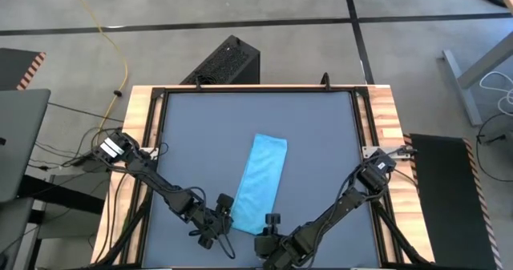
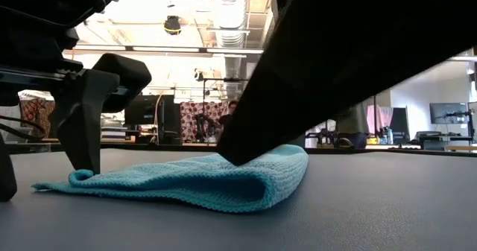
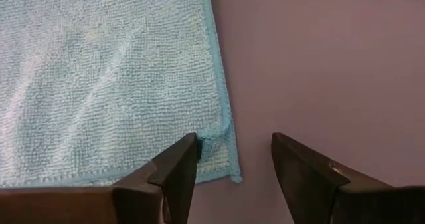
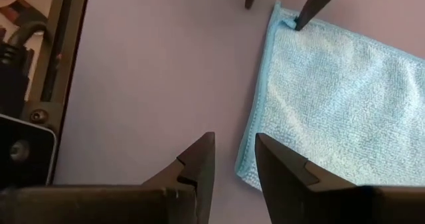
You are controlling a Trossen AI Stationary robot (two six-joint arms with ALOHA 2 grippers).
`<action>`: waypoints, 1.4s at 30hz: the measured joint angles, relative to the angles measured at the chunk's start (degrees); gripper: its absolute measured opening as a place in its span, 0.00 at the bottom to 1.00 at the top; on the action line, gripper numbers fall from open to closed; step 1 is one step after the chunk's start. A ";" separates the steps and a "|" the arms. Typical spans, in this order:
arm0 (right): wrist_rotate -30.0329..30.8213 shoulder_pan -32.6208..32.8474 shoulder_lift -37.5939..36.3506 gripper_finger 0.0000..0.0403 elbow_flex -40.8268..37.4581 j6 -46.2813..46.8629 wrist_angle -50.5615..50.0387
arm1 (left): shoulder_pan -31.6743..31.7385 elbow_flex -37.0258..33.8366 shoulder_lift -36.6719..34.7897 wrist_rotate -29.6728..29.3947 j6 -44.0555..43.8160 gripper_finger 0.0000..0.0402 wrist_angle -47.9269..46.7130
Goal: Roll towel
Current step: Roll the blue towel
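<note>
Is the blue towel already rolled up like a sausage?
No. In the high view the towel lies stretched out as a long flat strip on the table, with both grippers at its near end.

Probably a lab: ceiling ducts [image 2: 227,13], distant monitors [image 2: 445,113].

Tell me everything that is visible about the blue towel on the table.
The towel is a plain light-blue terry cloth with a stitched hem, folded into a long narrow strip. It lies flat and slanted on the dark grey table, its near end between both arms. The left gripper, open, has one finger on a near corner; the right gripper, open, is at the other near corner. In the low view its folded edge bulges softly.
</note>
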 joint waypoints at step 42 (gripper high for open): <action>-0.72 0.50 0.12 0.33 -6.46 8.59 4.34 | -0.23 0.09 3.19 3.79 -18.16 0.00 -3.90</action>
